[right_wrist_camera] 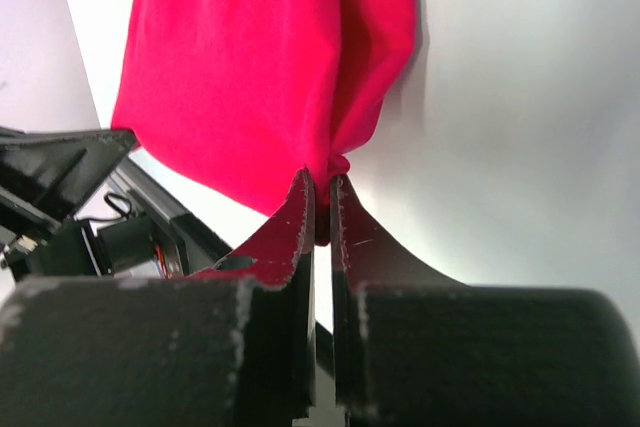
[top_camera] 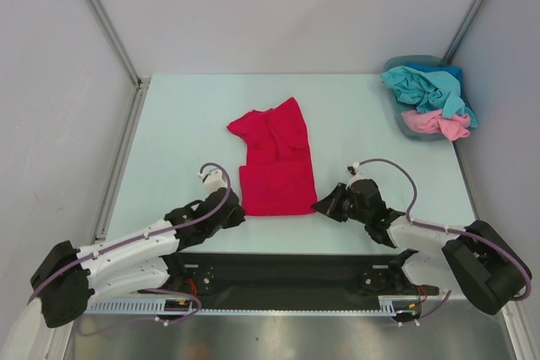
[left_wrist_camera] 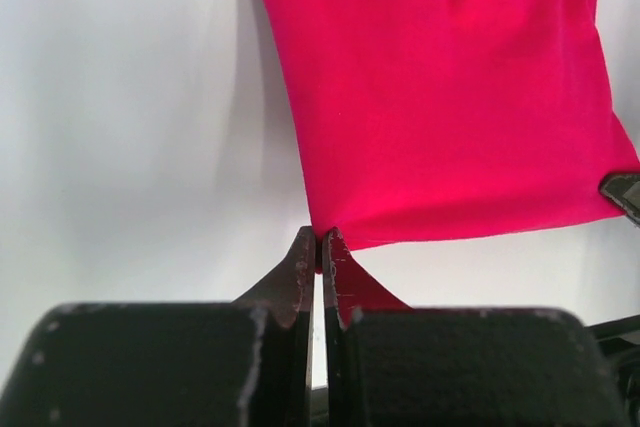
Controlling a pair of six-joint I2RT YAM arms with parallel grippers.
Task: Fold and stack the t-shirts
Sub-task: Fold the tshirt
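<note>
Hem toward you, the crimson t-shirt [top_camera: 274,162] lies flat mid-table [top_camera: 186,124], its long axis running near to far and leaning slightly left at the far end. The cloth is soft and matte, smooth along the straight near edge, creased and doubled over farther out. Your left gripper [left_wrist_camera: 320,237] is pinched on the near-left hem corner; your right gripper [right_wrist_camera: 322,179] is clamped on the bunched near-right corner. Rumpled teal shirts [top_camera: 426,86] and a pink shirt [top_camera: 434,124] fill the blue-grey basket [top_camera: 395,105] at far right.
</note>
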